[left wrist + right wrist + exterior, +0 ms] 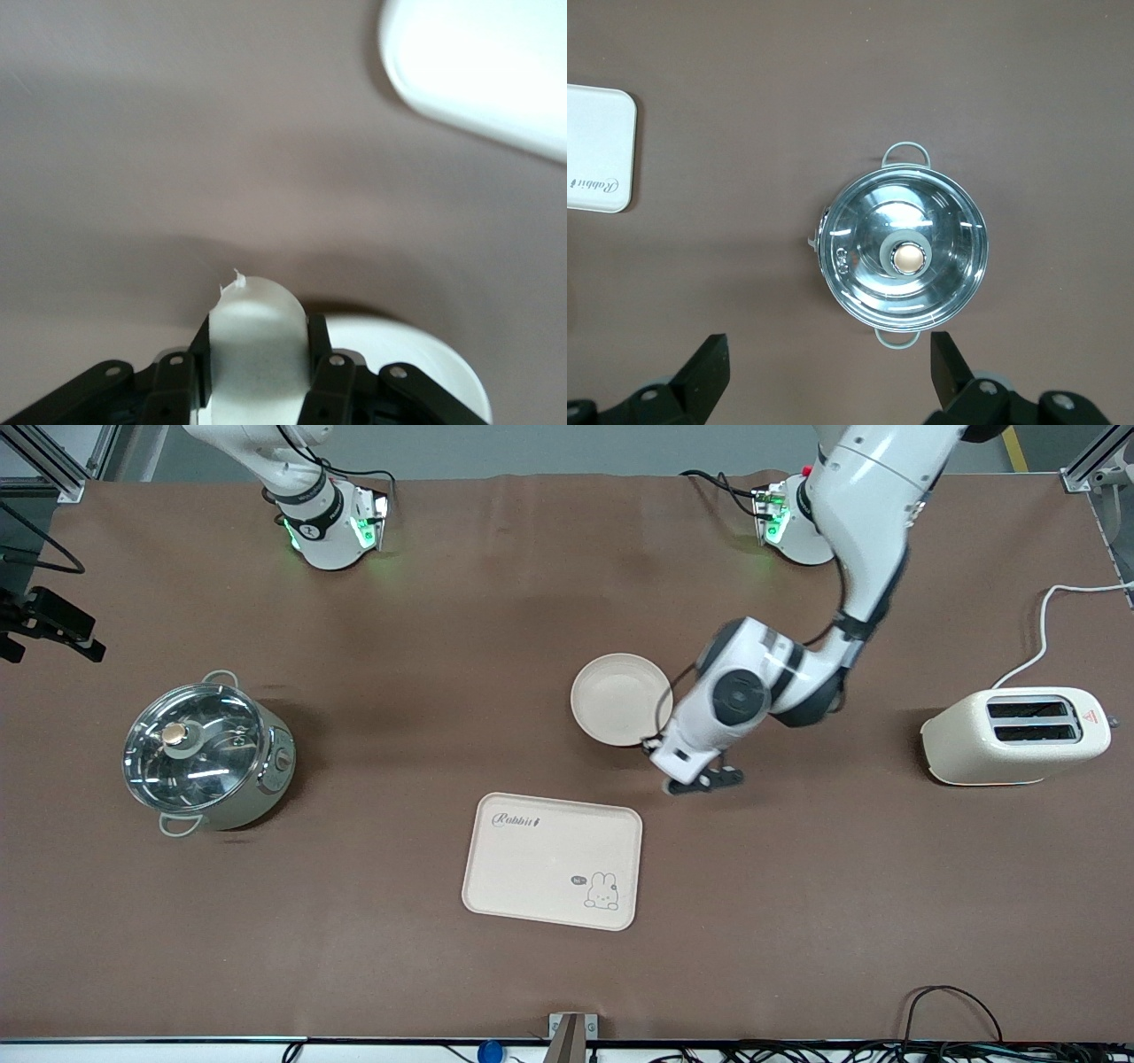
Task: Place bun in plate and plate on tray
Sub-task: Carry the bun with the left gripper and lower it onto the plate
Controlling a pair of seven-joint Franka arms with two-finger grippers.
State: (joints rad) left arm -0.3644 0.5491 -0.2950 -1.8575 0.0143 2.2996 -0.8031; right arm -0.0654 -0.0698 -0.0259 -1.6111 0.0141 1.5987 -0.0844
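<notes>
While my left gripper point(257, 354) pinches the soft, light bun point(257, 328) beside the empty plate point(620, 698), fingers at its flanks, I judge a gentle squeeze suffices. My right gripper point(828, 372), spread, waits above the pot point(904, 252). The tray point(554, 859) lies nearer the camera.

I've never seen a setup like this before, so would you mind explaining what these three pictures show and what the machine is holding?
These are two robot arms at a brown table. The wide picture looks down from a high camera facing them; the other two come from cameras on each arm's wrist. On the table lie a round plate, a rectangular tray nearer the camera, a lidded pot toward the right arm's end and a toaster toward the left arm's end. The left gripper, low beside the plate, is shut on the bun, a small pale lump of dough. The right gripper waits open, high above the pot.
</notes>
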